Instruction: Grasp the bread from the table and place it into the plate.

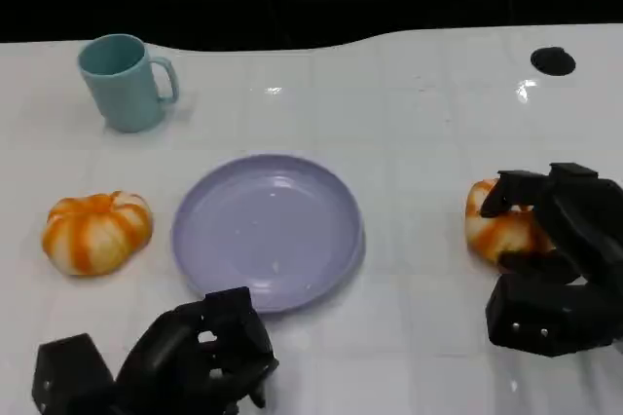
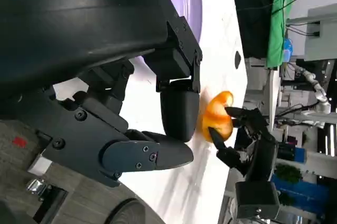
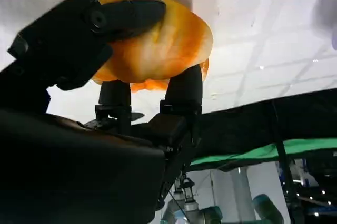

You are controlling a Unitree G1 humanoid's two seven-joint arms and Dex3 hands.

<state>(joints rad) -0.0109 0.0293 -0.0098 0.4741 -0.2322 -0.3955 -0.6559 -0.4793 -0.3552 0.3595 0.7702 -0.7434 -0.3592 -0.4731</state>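
A glossy white table (image 1: 419,142) with faint tile lines is seen from above, a dark background behind its far edge. At the table's right side an orange-and-white striped bread roll (image 1: 494,225) rests on the surface, and the right hand (image 1: 550,259) is wrapped around it: black fingers (image 3: 126,13) are curled over the roll's top and others pressed against its underside, so the roll is gripped but does not appear to be lifted yet. The lavender plate (image 1: 268,230) lies at the middle of the table, to the left of the held roll and well apart from it, so the coming move is judged to be a lift and a carry leftward across the table. The roll is round, with no clear long axis. A second striped bread roll (image 1: 97,230) lies just beside the plate on its left, untouched. The left hand (image 1: 180,361) is held low at the near edge in front of the plate, its fingers curled in with nothing in them. A teal mug (image 1: 125,81) stands at the far left, and a small dark hole (image 1: 552,60) is seen at the far right.
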